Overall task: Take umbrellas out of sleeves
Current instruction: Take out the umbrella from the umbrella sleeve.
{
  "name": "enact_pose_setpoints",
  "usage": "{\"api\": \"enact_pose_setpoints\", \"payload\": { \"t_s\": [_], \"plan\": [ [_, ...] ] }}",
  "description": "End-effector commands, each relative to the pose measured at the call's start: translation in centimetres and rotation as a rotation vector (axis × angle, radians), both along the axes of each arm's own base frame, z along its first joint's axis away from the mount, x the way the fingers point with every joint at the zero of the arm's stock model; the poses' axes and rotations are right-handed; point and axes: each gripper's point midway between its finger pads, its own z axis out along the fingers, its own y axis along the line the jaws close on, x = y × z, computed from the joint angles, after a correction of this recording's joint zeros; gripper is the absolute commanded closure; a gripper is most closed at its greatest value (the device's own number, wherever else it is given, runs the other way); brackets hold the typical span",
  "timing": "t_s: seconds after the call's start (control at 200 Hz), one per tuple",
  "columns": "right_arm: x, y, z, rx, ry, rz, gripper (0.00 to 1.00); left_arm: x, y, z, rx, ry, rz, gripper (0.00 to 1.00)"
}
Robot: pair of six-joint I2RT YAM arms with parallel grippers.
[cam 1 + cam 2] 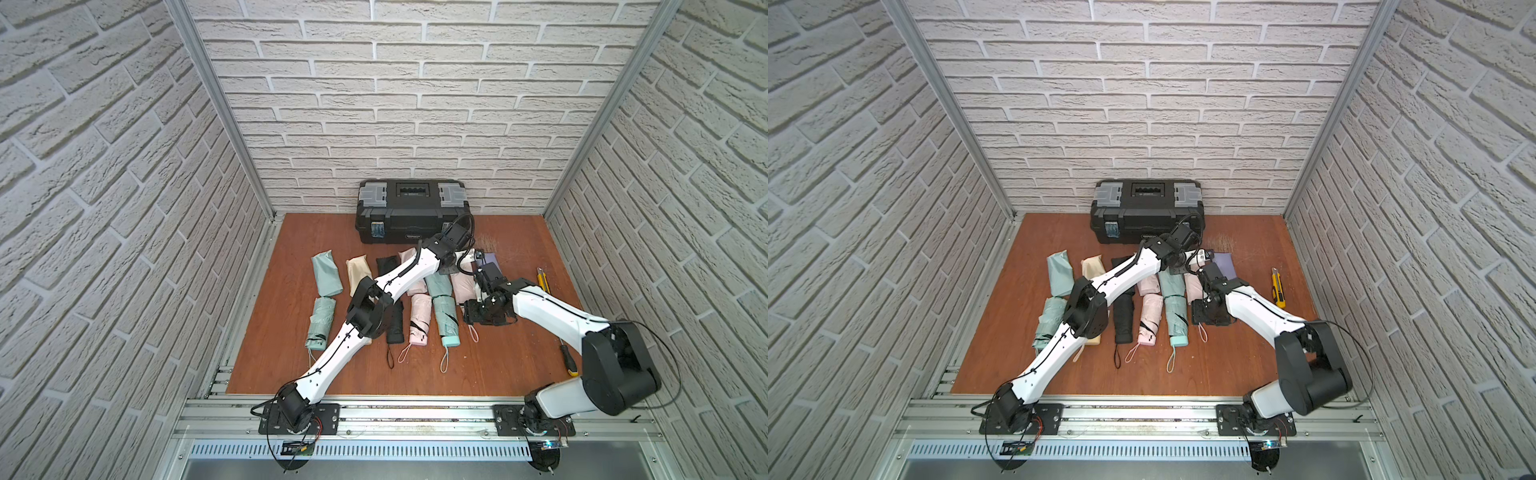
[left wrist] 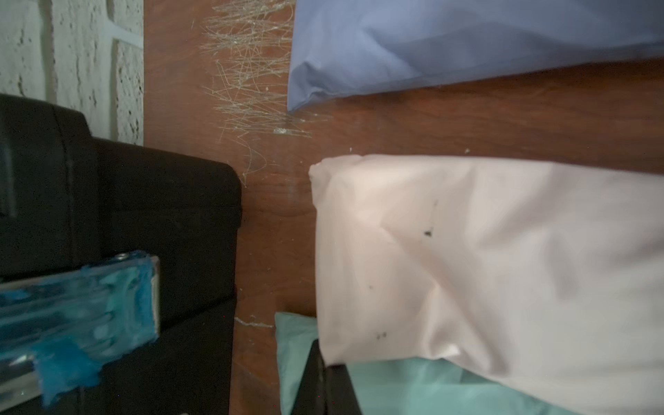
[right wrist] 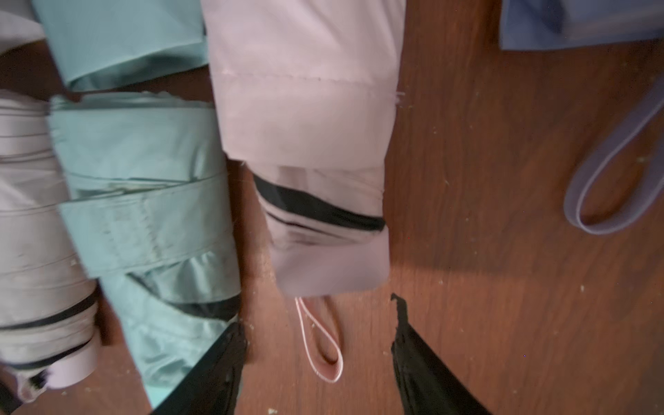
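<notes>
**A:** Brick-patterned walls on three sides, a red-brown wooden tabletop (image 1: 519, 365), a black toolbox (image 1: 411, 212) against the back. Where is the work?

**B:** Right of the middle. The pink sleeve (image 3: 305, 72) lies lengthwise with its closed end toward the toolbox. The pink umbrella (image 3: 323, 215) pokes out of its mouth, with the dark strap, handle and wrist loop (image 3: 323, 345) showing and the rest inside.

**A:** Why is the left arm stretched right across the table?

**B:** To anchor the far end, I'd judge. The left gripper (image 2: 325, 373) is closed at the sleeve's closed corner. Cloth lies over a finger, so it seems to be pinching the pouch to stop it sliding along with the umbrella.

**A:** And the right gripper (image 3: 318, 316)?

**B:** Its jaws are wide and hold nothing. They straddle the wrist loop, with the handle just ahead of the fingertips. It lines up with the umbrella's length, so a pull would run straight out of the mouth.

**A:** The neighbours?

**B:** The mint umbrella (image 3: 151, 215) lies bare just beside, and the mint sleeve (image 2: 413, 391) is tucked partly under the pink one. The lavender sleeve (image 2: 467, 46) sits apart on the other side and looks full, so the job isn't finished.
</notes>
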Motion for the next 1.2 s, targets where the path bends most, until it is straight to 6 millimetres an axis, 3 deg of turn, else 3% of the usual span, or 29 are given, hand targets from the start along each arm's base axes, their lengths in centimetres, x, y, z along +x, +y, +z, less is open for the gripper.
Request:
{"api": "enact_pose_setpoints", "payload": {
  "t_s": [0.0, 0.35, 0.645, 0.89, 1.195],
  "plan": [
    [2.8, -0.2, 0.7, -0.036, -0.081, 0.023, 0.33, 0.0, -0.5, 3.4, -0.052, -0.042, -0.007, 1.0],
    [5.7, 0.0, -0.5, -0.072, -0.084, 0.018, 0.35, 0.2, -0.4, 3.1, -0.052, -0.041, -0.006, 1.0],
    [5.8, 0.0, -0.7, -0.077, -0.08, 0.003, 0.46, 0.3, -0.4, 3.5, -0.059, -0.049, -0.004, 1.0],
    [4.1, 0.0, -0.6, -0.049, -0.06, -0.007, 0.51, 1.6, 1.0, 4.4, -0.067, -0.062, 0.064, 1.0],
    [-0.2, -0.4, -0.3, 0.006, -0.036, -0.025, 0.52, 2.8, 1.8, 4.7, -0.07, -0.073, 0.082, 1.0]
  ]
}}
